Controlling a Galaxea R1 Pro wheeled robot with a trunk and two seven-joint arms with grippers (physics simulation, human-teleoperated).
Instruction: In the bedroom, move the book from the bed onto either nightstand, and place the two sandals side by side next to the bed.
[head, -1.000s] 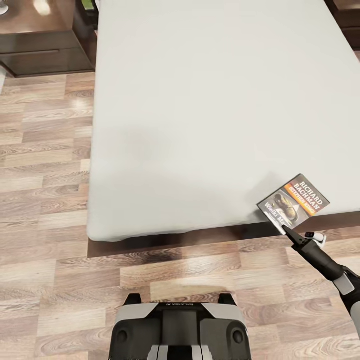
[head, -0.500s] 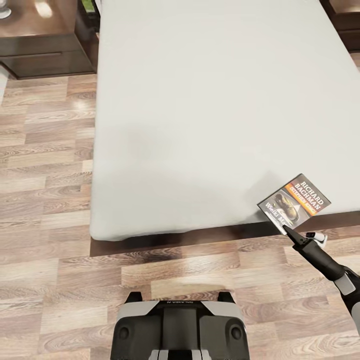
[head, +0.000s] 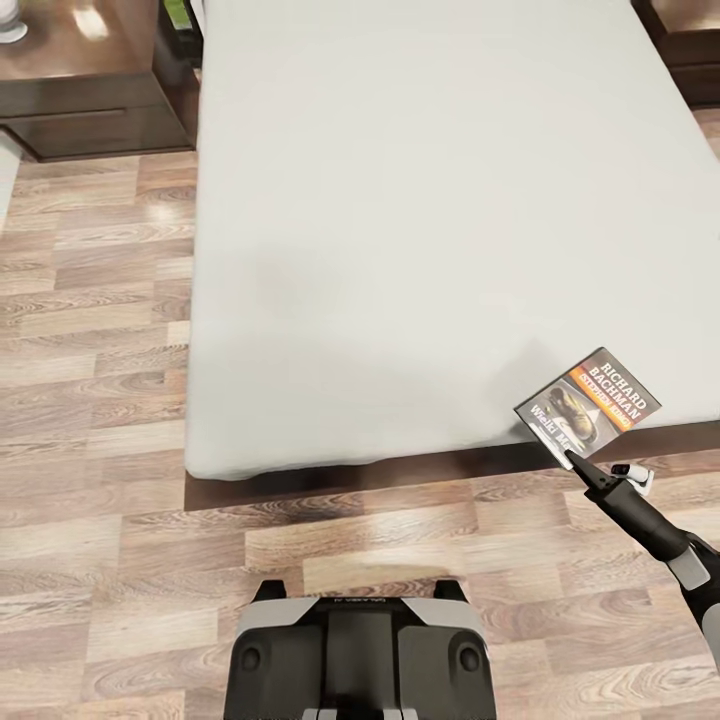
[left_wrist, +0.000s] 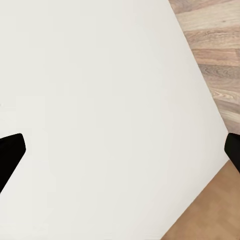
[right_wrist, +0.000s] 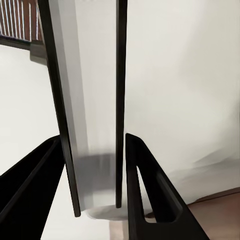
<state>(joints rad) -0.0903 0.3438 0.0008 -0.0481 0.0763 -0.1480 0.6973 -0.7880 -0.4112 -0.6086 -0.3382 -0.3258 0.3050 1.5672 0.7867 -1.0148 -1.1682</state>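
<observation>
The book (head: 590, 405), dark with an orange band and white lettering, is over the near right edge of the bed (head: 400, 200). My right gripper (head: 572, 458) is shut on the book's near corner. In the right wrist view the book (right_wrist: 90, 100) stands edge-on between the dark fingers (right_wrist: 145, 190) of the right gripper (right_wrist: 92, 140). A dark-brown nightstand (head: 90, 90) stands at the bed's far left, and another nightstand (head: 690, 40) at its far right. My left gripper (left_wrist: 120, 150) is open above the pale mattress (left_wrist: 100, 75), its fingertips (left_wrist: 10, 152) wide apart. The sandals are out of view.
Wood-plank floor (head: 90, 350) runs along the bed's left side and in front of it. My base (head: 360, 650) stands near the bed's foot. A white object (head: 10, 25) rests on the left nightstand. The bed's dark frame (head: 330, 480) edges the mattress.
The whole view has shifted slightly, with a bit more of both nightstands showing. The right gripper still holds the book at the same spot in the picture.
</observation>
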